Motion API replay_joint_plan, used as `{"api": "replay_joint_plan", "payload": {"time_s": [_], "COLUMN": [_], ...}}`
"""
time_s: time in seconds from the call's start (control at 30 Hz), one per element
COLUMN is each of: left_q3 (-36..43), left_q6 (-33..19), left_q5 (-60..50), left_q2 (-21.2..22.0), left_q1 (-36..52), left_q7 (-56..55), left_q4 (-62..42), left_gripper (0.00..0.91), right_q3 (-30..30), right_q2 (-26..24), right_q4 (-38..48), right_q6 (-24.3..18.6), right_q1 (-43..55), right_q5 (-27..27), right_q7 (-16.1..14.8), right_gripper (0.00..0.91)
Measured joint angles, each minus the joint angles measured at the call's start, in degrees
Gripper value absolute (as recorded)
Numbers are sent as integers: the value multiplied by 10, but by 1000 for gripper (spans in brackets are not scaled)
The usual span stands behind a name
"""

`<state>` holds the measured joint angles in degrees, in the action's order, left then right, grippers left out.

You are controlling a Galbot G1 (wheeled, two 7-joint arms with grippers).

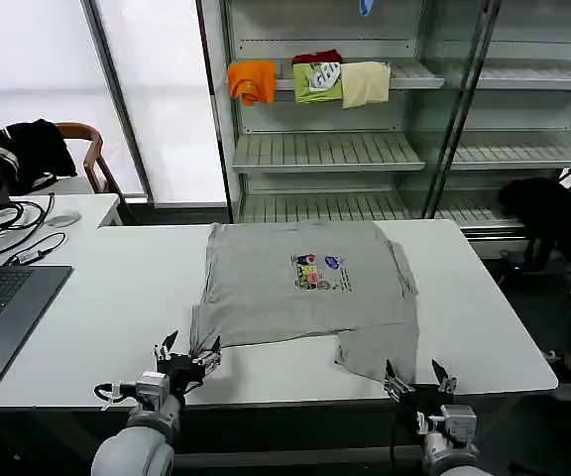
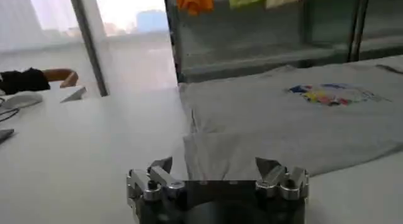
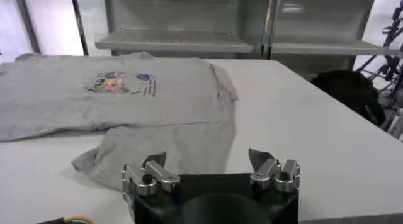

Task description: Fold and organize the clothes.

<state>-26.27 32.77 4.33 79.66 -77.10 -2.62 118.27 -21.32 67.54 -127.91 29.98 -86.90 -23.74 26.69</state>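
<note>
The grey T-shirt (image 1: 300, 288) lies flat on the white table (image 1: 127, 297), print side up. The small red, blue and yellow print (image 1: 317, 273) sits near the middle of the shirt. The shirt is not folded yet, so the job is just at the start, I think.

Everything here is placed from the shirt. The left gripper (image 1: 187, 355) is right at the shirt's near left corner, fingers apart, nothing in them. In the left wrist view the left gripper (image 2: 217, 170) has the shirt's edge (image 2: 208, 157) just in front, w/ the cloth between the two fingers, but not pinched. The right gripper (image 1: 419, 379) is at the shirt's near right corner, just past the bit of cloth that hangs toward the table edge. Its fingers are apart too & hold nothing. In the right wrist view the right gripper (image 3: 208, 165) faces a rumpled flap of the shirt (image 3: 164, 146).

The shirt looks soft, thin & light. It probably flops and bends when it is picked up, and it may slide a bit on the smooth table. It does not break. Good spots to grab, I think: the two near corners, one per gripper, pinching only the edge so the cloth does not bunch. The right corner is already wrinkled, so it may need a smooth pull first.
</note>
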Motion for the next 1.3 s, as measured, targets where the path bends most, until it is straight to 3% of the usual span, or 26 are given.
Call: {"api": "replay_joint_plan", "payload": {"time_s": [0.47, 0.5, 0.53, 0.57, 0.63, 0.7, 0.77, 1.3], "left_q3": [1, 1, 1, 2, 3, 4, 6, 14], "left_q6": [3, 3, 3, 3, 3, 3, 3, 2], "left_q5": [17, 18, 18, 19, 20, 20, 21, 21], "left_q2": [-6, -7, -7, -7, -9, -11, -11, -12], "left_q1": [9, 10, 11, 12, 13, 12, 11, 6], "left_q7": [-3, -4, -4, -4, -4, -4, -4, -2], "left_q4": [-28, -30, -31, -32, -35, -38, -40, -46], "left_gripper": [887, 605, 383, 292, 141, 50, 20, 20], "right_q3": [7, 7, 7, 8, 9, 12, 14, 19], "right_q2": [9, 9, 9, 9, 9, 11, 12, 11], "right_q4": [13, 13, 14, 15, 17, 21, 24, 31], "right_q6": [3, 3, 3, 3, 3, 0, -4, -19], "right_q1": [1, 0, -1, -1, -2, -3, -3, 0], "right_q5": [1, 1, 1, 1, 1, 1, 2, 2], "right_q7": [4, 4, 4, 4, 3, 3, 3, -1], "right_gripper": [897, 645, 302, 171, 0, 0, 0, 0]}}
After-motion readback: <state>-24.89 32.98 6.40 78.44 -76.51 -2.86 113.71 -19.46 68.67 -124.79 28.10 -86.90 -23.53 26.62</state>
